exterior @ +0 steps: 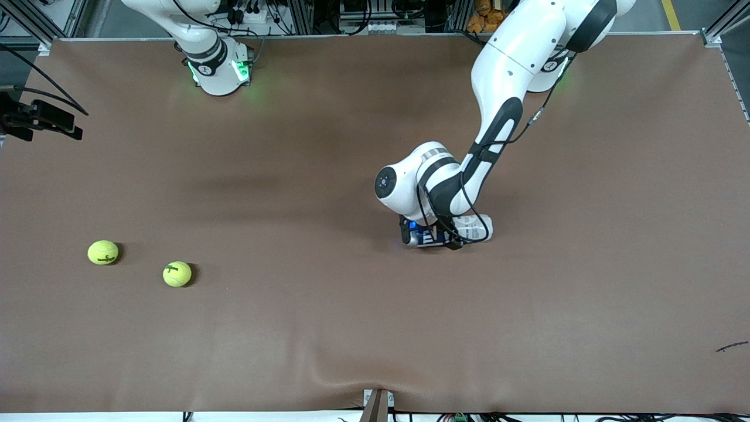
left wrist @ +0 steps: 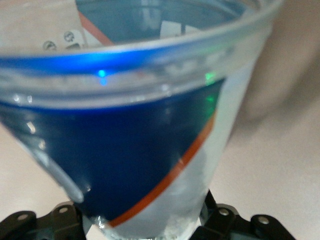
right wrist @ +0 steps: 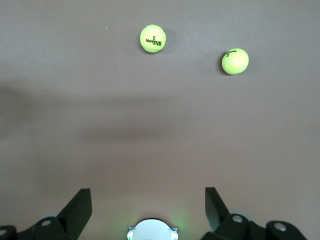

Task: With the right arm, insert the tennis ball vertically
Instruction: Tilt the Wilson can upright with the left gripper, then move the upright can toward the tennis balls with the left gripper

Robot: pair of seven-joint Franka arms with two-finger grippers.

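Two yellow-green tennis balls (exterior: 103, 252) (exterior: 177, 274) lie on the brown table toward the right arm's end; in the right wrist view they show as one ball (right wrist: 153, 38) and the other (right wrist: 235, 61). My right gripper (right wrist: 146, 196) is open and empty, high over the table; it is at the left edge of the front view. My left gripper (exterior: 436, 234) is low at mid-table, shut on a clear cup with a blue label (exterior: 477, 227). The cup (left wrist: 125, 150) fills the left wrist view, its open rim showing.
My black right gripper (exterior: 41, 120) sticks in over the table edge at the right arm's end. A small bracket (exterior: 378, 404) sits at the edge nearest the front camera. A thin dark mark (exterior: 732, 346) lies near the left arm's end.
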